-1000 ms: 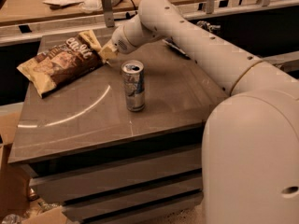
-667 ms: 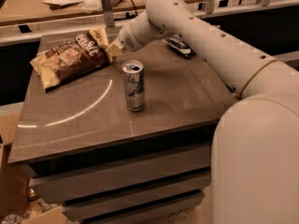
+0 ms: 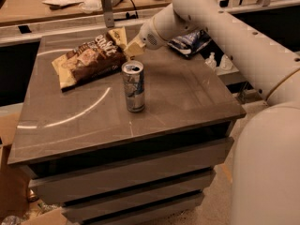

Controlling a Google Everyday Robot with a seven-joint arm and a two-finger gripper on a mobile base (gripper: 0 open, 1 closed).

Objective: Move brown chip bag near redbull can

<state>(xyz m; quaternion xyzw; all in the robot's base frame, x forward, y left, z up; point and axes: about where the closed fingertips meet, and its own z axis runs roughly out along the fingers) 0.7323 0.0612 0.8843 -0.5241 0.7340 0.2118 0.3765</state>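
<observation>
The brown chip bag (image 3: 89, 60) lies flat on the grey table top (image 3: 187, 97) at the back left, with a dark brown centre, tan ends and white script. My gripper (image 3: 130, 49) is at the bag's right end, shut on its tan edge. The redbull can (image 3: 134, 86) stands upright near the middle of the table, just in front of and right of the bag's gripped end, a short gap away. My white arm reaches in from the right and passes above the table's back right.
A smaller dark blue bag (image 3: 190, 41) lies at the table's back right, partly under my arm. A wooden counter (image 3: 47, 8) with papers and clutter runs behind the table. Drawer fronts (image 3: 131, 177) sit below the top. A cardboard box (image 3: 11, 191) stands at the lower left.
My gripper has pulled the brown chip bag to the right, closer to the redbull can. The can has not moved.
</observation>
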